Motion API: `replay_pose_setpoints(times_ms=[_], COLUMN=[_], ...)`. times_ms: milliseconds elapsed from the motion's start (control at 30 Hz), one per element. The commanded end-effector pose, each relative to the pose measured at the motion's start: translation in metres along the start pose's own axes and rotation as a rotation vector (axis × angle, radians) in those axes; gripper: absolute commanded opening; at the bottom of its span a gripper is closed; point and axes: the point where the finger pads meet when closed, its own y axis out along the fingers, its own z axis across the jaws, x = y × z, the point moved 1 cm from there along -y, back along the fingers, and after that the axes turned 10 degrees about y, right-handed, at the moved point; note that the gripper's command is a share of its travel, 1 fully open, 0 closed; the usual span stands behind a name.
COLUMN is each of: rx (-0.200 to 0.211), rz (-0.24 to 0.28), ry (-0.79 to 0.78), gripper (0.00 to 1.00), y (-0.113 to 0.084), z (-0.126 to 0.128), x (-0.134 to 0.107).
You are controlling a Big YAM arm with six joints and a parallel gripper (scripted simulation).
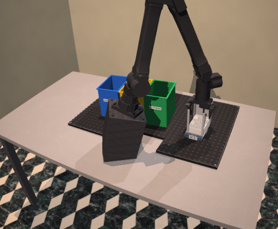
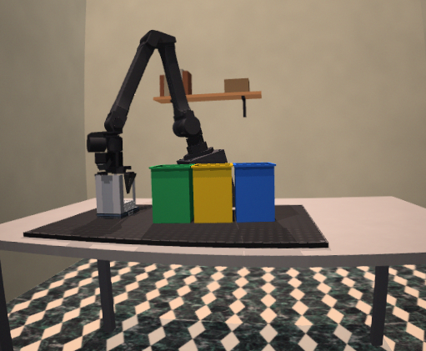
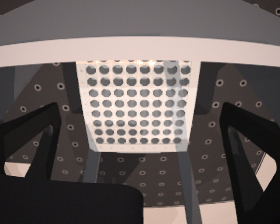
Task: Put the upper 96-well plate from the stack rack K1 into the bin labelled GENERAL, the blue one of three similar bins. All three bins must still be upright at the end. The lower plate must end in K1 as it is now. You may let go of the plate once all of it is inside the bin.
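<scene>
The stack rack K1 (image 1: 193, 137) (image 2: 108, 194) stands on the right part of the black mat. The white upper 96-well plate (image 1: 198, 124) (image 3: 138, 106) lies in it, seen from straight above in the wrist view. The lower plate is hidden beneath it. My gripper (image 1: 200, 109) (image 2: 117, 173) (image 3: 140, 111) is open, points down and sits at the top of the rack, with one finger on each side of the plate. The fingers do not touch the plate. The blue bin (image 1: 109, 93) (image 2: 254, 193) stands upright at one end of the row of three bins.
A yellow bin (image 1: 122, 88) (image 2: 213, 194) and a green bin (image 1: 160, 104) (image 2: 172, 194) stand upright beside the blue one, the green nearest the rack. All stand on the black perforated mat (image 1: 225, 125) (image 2: 228, 234). The arm's dark base block (image 1: 122, 136) stands in front of the bins.
</scene>
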Motion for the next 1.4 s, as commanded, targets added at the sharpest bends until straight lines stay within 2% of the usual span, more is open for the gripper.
replay_pose_setpoints(times_ms=[0, 800, 1367], rx=[0.004, -0.013, -0.003], rz=[0.009, -0.007, 0.007], ry=[0.004, 0.014, 0.024], gripper=[1.00, 1.00, 1.00], y=[0.013, 0.047, 0.050], z=[-0.003, -0.011, -0.005], x=[-0.005, 0.004, -0.003])
